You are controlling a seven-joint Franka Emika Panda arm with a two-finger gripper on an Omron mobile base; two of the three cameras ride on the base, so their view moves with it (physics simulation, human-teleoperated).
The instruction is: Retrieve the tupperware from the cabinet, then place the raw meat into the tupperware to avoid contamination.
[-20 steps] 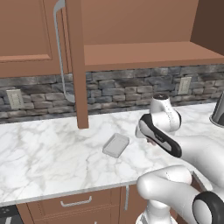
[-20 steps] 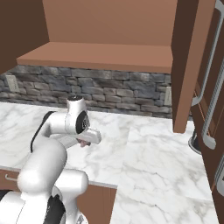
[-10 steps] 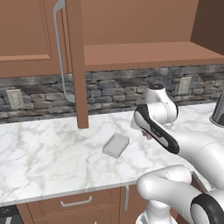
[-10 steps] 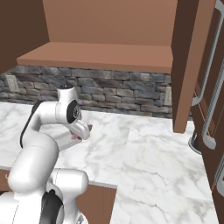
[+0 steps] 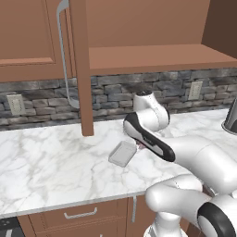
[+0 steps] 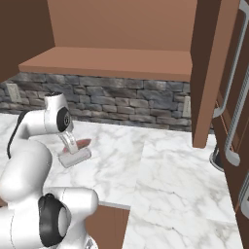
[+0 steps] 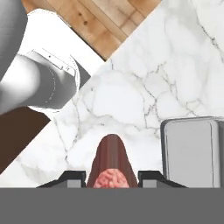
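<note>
over the last second the arm has swung left across the marble counter (image 5: pixel 41 166), carrying the raw meat (image 7: pixel 111 168) clamped between the fingers of the gripper (image 7: pixel 111 181). the tupperware (image 5: pixel 122 153) sits on the counter just beside the meat, so only the drop-in seems left.

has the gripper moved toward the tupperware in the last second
Yes. The gripper, shut on the raw meat, has swung left along the counter toward the tupperware, which has stayed put.
</note>
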